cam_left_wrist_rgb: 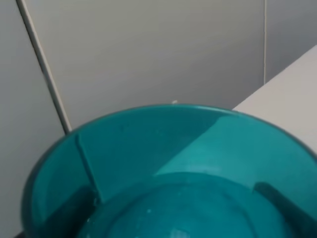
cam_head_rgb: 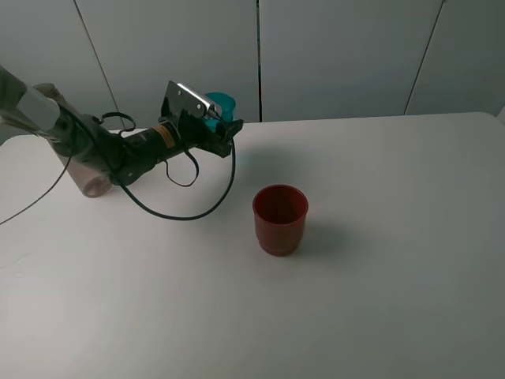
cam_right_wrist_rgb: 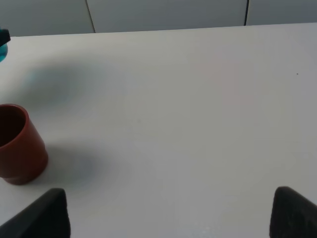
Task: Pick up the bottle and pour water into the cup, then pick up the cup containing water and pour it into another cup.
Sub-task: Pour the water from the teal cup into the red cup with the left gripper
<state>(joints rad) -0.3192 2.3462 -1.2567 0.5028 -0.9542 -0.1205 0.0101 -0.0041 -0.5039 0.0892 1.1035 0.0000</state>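
Right wrist view. We see the white bench (cam_right_wrist_rgb: 188, 109) running out to a pale panelled wall (cam_right_wrist_rgb: 168, 12) at the far side. The right gripper (cam_right_wrist_rgb: 167, 214) shows only as two dark fingertips (cam_right_wrist_rgb: 42, 215); the jaws stand wide apart, with bench surface visible between them. The red cup (cam_right_wrist_rgb: 17, 144) stands upright on the bench to the left of the gripper, partly cut by the frame edge, its shadow falling to its right. Farther off on the left we note a sliver of the teal cup (cam_right_wrist_rgb: 2, 52), and a faint bluish shadow (cam_right_wrist_rgb: 54, 82) on the bench near it.
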